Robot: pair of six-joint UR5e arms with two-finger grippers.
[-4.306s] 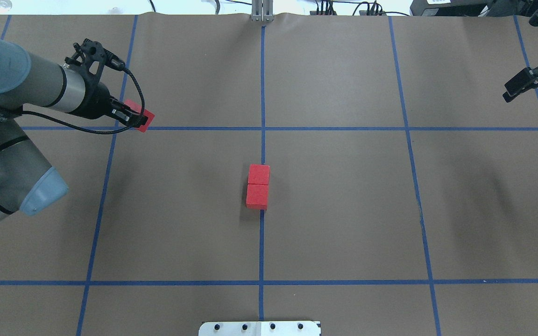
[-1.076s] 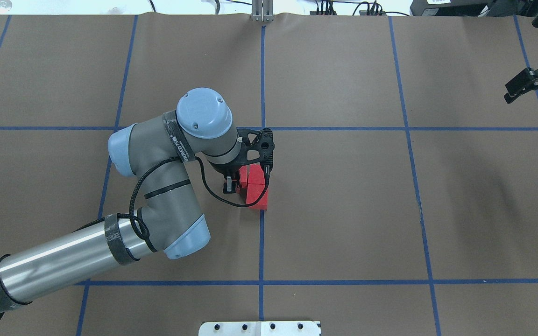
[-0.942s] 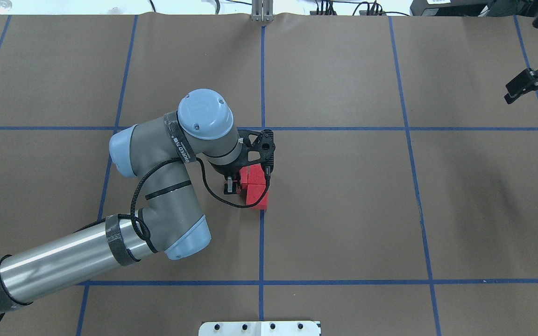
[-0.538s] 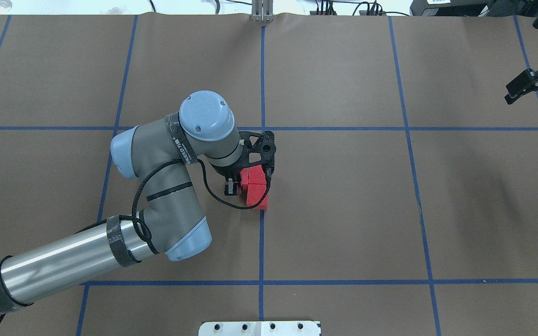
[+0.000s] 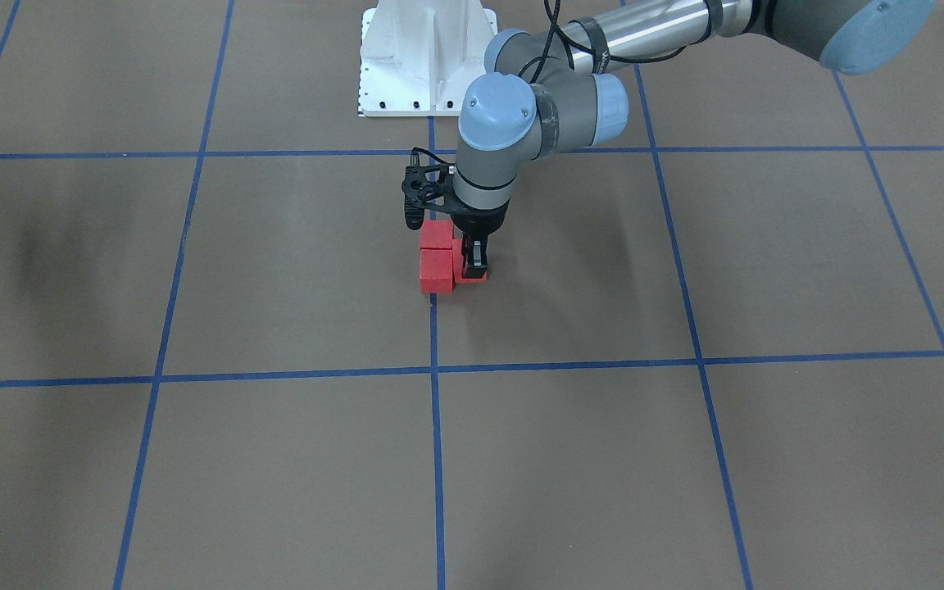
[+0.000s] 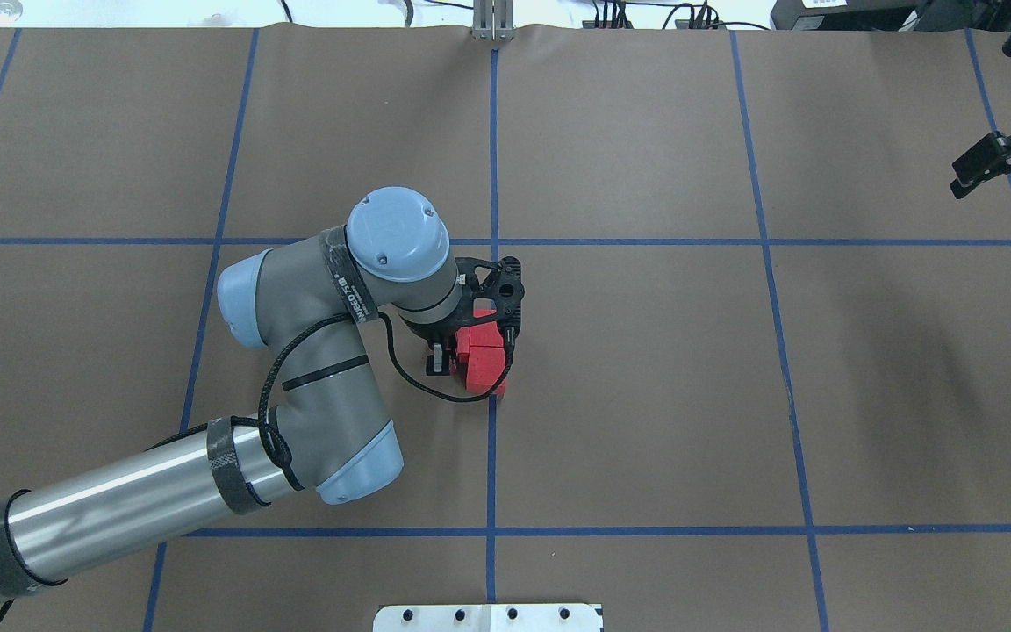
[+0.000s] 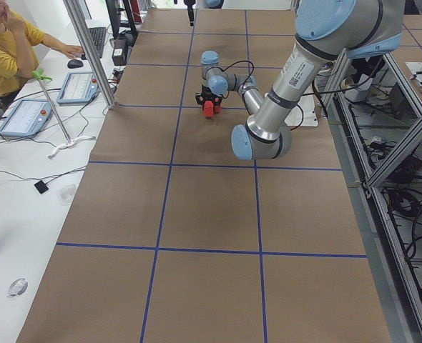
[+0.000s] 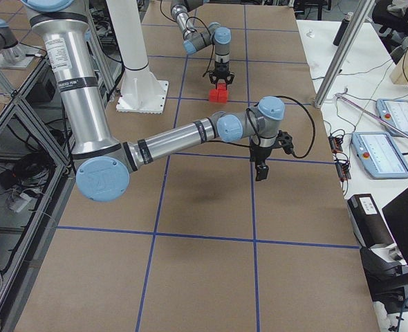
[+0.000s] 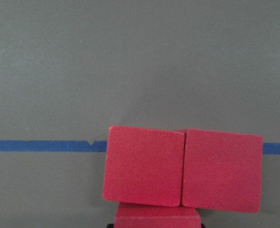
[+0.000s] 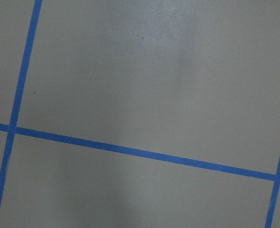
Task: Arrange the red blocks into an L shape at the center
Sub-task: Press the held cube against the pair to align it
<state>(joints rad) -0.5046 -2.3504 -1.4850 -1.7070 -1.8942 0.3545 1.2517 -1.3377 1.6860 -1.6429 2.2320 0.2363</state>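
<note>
Two red blocks [image 6: 485, 369] lie touching in a row on the long blue tape line at the center [image 6: 491, 439]. They fill the lower middle of the left wrist view [image 9: 182, 168]. My left gripper [image 5: 473, 264] stands upright over them, shut on the third red block [image 5: 472, 277]. That block rests against the side of one block of the pair, and only its edge shows in the left wrist view [image 9: 156, 216]. The arm hides most of it from overhead. My right gripper [image 6: 979, 167] hangs open and empty above the far right edge of the table.
The brown paper [image 6: 646, 395] is crossed by a blue tape grid. The white robot base plate [image 5: 427, 57] stands at the robot's edge. Operator desks with tablets [image 7: 25, 114] lie beyond the far side. The right wrist view shows only paper and tape lines [image 10: 140, 152].
My left arm carried the third red block from the table's left side to the center and set it against the pair. In the last half second its wrist shifted slightly. The right arm stayed still.
</note>
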